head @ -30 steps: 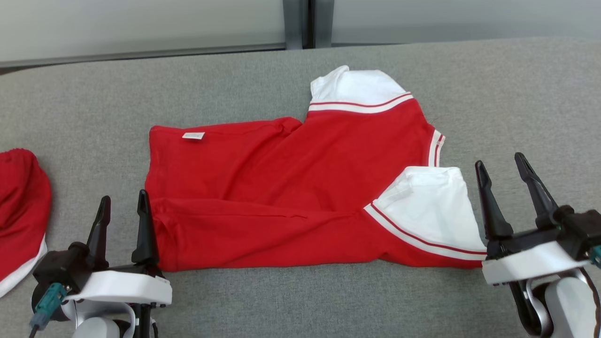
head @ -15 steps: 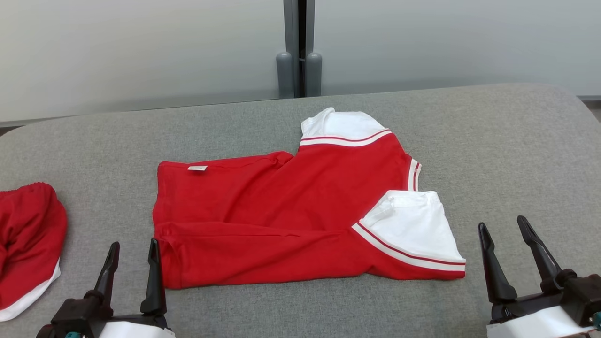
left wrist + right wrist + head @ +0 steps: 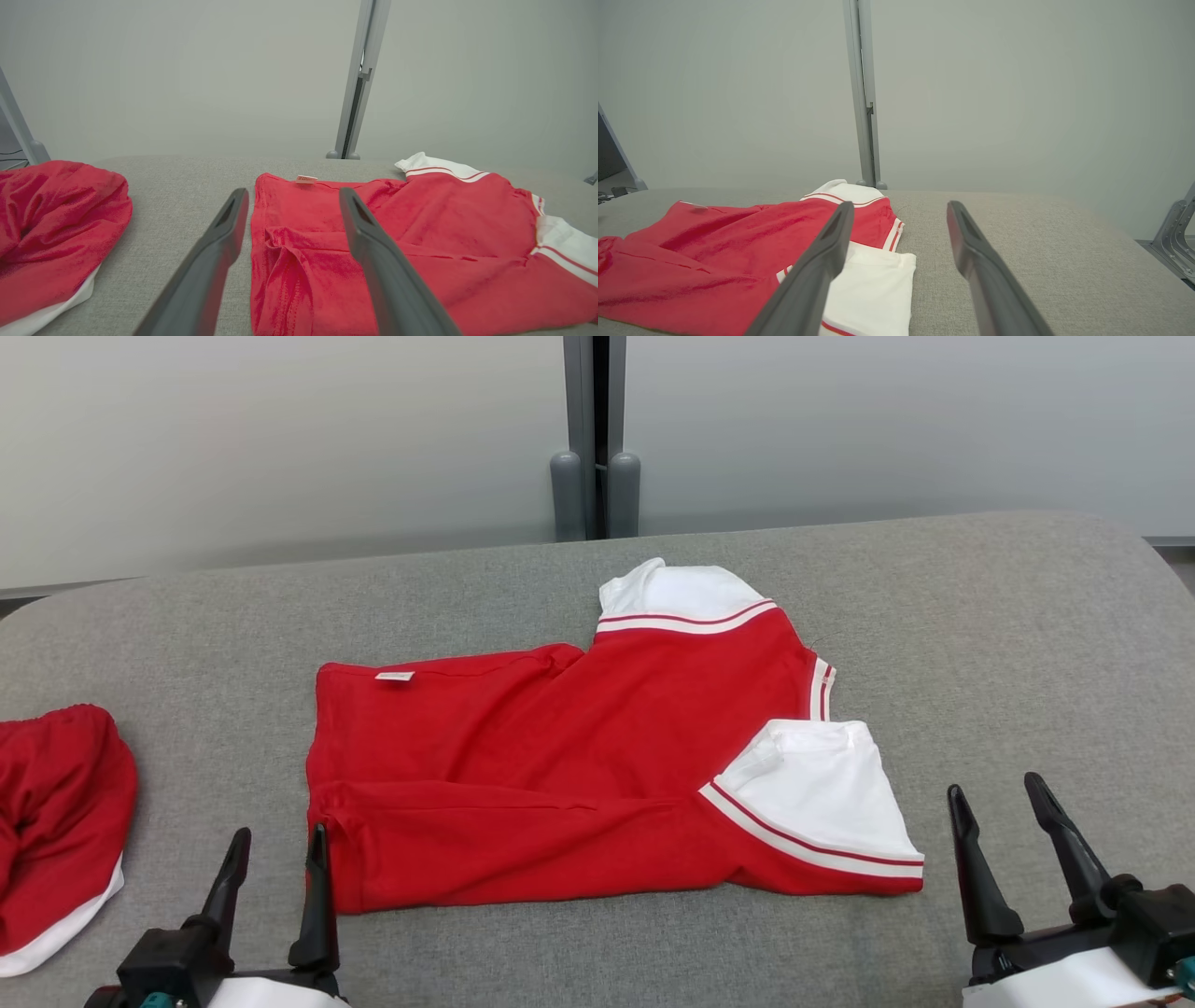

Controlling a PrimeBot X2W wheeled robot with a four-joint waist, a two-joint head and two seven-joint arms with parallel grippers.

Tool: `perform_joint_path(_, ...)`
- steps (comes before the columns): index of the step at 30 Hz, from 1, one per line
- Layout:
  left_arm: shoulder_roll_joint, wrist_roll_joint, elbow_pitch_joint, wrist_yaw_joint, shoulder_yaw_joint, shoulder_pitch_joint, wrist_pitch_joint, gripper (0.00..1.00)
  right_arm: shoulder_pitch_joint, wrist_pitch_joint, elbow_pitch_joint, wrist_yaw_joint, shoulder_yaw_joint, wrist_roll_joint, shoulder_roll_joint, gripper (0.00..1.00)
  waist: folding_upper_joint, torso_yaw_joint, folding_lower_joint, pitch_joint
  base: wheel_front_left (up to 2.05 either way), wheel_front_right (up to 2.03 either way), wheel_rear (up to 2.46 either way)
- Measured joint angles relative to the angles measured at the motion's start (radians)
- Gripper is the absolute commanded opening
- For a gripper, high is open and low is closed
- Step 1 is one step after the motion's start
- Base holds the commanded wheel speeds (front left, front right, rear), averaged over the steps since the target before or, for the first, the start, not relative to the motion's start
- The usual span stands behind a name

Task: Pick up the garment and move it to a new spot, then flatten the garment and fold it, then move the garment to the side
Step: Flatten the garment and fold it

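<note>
The limp garment (image 3: pixel 560 775) is probably best pinched at its 7 o'clock corner, left end effector (image 3: pixel 280 835) and right end effector (image 3: pixel 994 787) being spread.

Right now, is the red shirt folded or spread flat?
Partly folded: the red-and-white fabric shirt has its near edge doubled over lengthwise.

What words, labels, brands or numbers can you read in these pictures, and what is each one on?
Small white tag on the far edge of the red shirt: it has faint print, too small and blurred to read.
No other words, brands, numbers or signs can be read.
</note>
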Motion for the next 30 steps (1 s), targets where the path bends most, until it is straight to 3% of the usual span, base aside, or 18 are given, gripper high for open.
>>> perform_joint_path(7, -0.004, -0.007, 0.095, -0.018, -0.041, -0.047, 0.048, 1.0, -0.027, 0.006, 0.078, 0.0, 0.029, 0.007, -0.001, 1.0, 0.0, 0.006, 0.0, 0.028, 0.0, 0.0, 0.0)
perform_joint_path(11, -0.015, -0.04, 0.263, -0.04, -0.051, -0.106, 0.062, 1.0, -0.097, 0.004, 0.246, 0.0, 0.081, 0.027, -0.01, 1.0, 0.0, 0.01, 0.0, 0.077, 0.0, 0.0, 0.0)
perform_joint_path(23, -0.026, -0.087, 0.507, -0.085, -0.041, -0.258, -0.004, 1.0, -0.258, -0.046, 0.577, 0.0, 0.141, 0.063, -0.002, 1.0, 0.0, 0.024, 0.0, 0.169, 0.0, 0.0, 0.0)
perform_joint_path(24, -0.025, -0.089, 0.518, -0.086, -0.041, -0.267, -0.008, 1.0, -0.269, -0.05, 0.592, 0.0, 0.148, 0.072, 0.001, 0.69, 0.0, 0.024, 0.0, 0.173, 0.0, 0.0, 0.0)
perform_joint_path(25, -0.024, -0.092, 0.529, -0.091, -0.041, -0.273, -0.011, 0.67, -0.278, -0.054, 0.602, 0.0, 0.153, 0.085, 0.004, 0.38, 0.0, 0.024, 0.0, 0.176, 0.0, 0.0, 0.0)
perform_joint_path(26, -0.022, -0.095, 0.535, -0.094, -0.04, -0.279, -0.013, 0.0, -0.287, -0.055, 0.612, 0.0, 0.16, 0.095, 0.006, 0.0, 0.0, 0.025, 0.0, 0.177, 0.0, 0.0, 0.0)
perform_joint_path(30, -0.01, -0.1, 0.55, -0.098, -0.033, -0.283, -0.022, 0.0, -0.306, -0.062, 0.641, 0.001, 0.18, 0.113, 0.006, 0.0, 0.0, 0.027, 0.0, 0.168, 0.0, 0.0, 0.0)
